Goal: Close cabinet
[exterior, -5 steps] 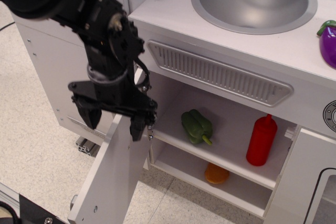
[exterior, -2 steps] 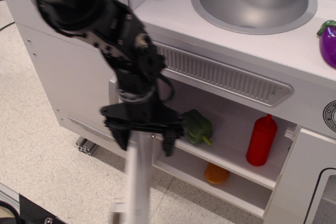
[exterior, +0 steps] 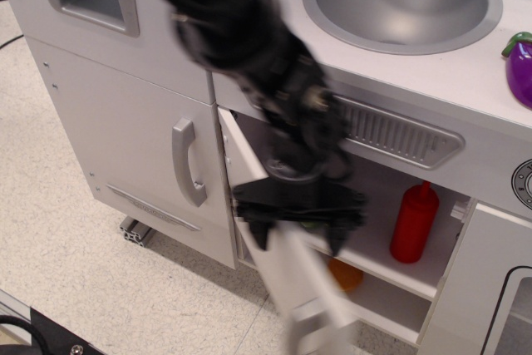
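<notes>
You see the black gripper (exterior: 299, 234) low in front of the cabinet (exterior: 378, 205), with its two dark fingers (exterior: 256, 229) pointing downward and standing clearly apart — the jaws are open and they hold nothing. The arm (exterior: 249, 39) comes down from the upper left and is blurred, so its details cannot be read.

The cabinet is the open compartment under the sink (exterior: 403, 2). Its door (exterior: 291, 276) is only half way: it swings out toward the camera and you look at it almost on the edge, a white strip that runs from the hinge side near the gripper down to the bottom of the picture. The door is blurred too. The upper part of the door passes between the two fingers, and whether a finger touches it you cannot tell.

Inside the cabinet, on the inner shelf (exterior: 386, 268), a red bottle (exterior: 413, 222) stands upright at the right. An orange thing (exterior: 345, 274) lies on the lower level, partly hidden by the door. A little bit of green shows just behind the gripper, but what it is cannot be told.

At the left is the taller white door (exterior: 125, 147) with a grey handle (exterior: 188, 162) — this one is shut. On the counter surface (exterior: 465, 72), at the right edge, lies a purple eggplant (exterior: 520, 64). A ribbed vent panel (exterior: 399, 135) runs above the cabinet opening.
</notes>
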Controlling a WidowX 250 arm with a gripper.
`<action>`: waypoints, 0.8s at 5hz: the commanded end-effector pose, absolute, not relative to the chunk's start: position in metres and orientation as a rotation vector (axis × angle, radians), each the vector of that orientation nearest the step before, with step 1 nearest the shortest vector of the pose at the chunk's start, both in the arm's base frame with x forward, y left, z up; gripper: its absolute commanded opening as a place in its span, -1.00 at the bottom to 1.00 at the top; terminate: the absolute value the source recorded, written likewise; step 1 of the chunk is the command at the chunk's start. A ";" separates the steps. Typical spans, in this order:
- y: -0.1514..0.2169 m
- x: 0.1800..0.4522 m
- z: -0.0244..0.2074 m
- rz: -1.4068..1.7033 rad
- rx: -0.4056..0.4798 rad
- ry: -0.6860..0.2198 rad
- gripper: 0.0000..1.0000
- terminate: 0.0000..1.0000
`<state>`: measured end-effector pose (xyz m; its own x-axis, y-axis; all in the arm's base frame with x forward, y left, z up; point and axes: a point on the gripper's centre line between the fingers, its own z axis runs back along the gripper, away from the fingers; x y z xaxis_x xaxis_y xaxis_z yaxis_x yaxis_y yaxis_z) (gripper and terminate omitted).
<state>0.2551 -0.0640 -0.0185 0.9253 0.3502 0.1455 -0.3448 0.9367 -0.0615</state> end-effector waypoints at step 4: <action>-0.061 0.216 0.041 0.266 -0.087 -0.240 1.00 -1.00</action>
